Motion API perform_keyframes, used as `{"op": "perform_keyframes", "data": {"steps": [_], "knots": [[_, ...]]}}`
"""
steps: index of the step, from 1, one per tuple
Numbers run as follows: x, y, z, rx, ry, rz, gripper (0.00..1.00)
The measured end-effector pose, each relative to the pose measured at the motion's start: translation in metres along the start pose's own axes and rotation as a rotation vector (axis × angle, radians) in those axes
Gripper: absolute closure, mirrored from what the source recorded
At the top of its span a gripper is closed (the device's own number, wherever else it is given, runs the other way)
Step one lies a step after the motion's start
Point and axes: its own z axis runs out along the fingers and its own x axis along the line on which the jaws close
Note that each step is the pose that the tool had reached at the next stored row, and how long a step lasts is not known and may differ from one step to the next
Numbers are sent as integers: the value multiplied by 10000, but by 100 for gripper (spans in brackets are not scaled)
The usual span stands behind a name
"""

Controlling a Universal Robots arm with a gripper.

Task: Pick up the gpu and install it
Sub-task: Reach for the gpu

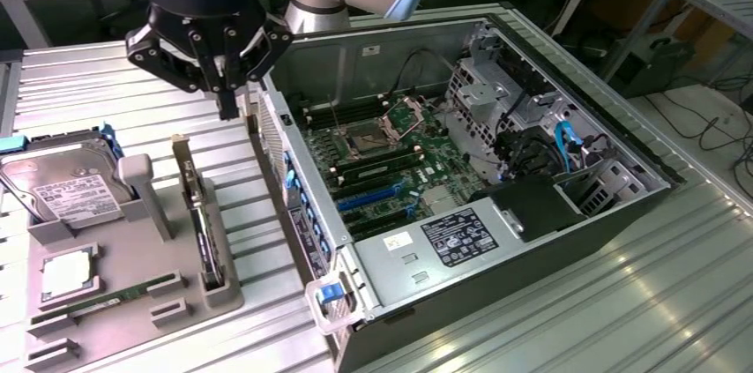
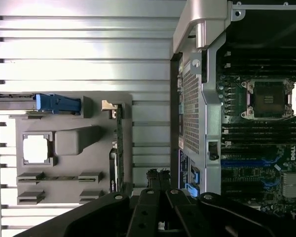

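We count one gripper point(image 1: 225, 107), hanging in the upper left of the exterior view over the gap between the grey parts tray point(image 1: 141, 320) and the open computer case point(image 1: 612, 214). Its fingertips are drawn close together with nothing between them; in the wrist view the gripper point(image 2: 158, 178) shows the same narrow set, empty.

We see one gpu point(image 1: 203, 223). It stands on edge in a slot of the tray, at the left centre of the exterior view, on the tray's side nearest the case. Its pale bracket end points up the frame, towards the gripper. The gripper is above and just beyond that end, not touching the card.

The tray also carries one hard drive point(image 1: 65, 190) upright with its white label facing us, one square processor point(image 1: 69, 272) lying flat, and one RAM stick point(image 1: 118, 294) standing on edge near the lower left. There is one case, lying on its side with the motherboard point(image 1: 389, 161) exposed; on the board we count one processor socket.

The gpu shows edge-on as a thin dark slab, so we cannot make out its fan or face. In the wrist view the gpu point(image 2: 119, 143) is again a thin strip, and one end disappears behind the gripper's dark linkage. The arm is cut off by the upper edge of the exterior view, and the tray and the case run out at the lower edge.
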Motion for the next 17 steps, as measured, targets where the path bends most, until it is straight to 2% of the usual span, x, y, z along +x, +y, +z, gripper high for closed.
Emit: {"op": "perform_keyframes", "data": {"steps": [7,17], "knots": [[39,-22,-2,1,1,0,89],[132,-97,-6,0,0,0,89]]}}
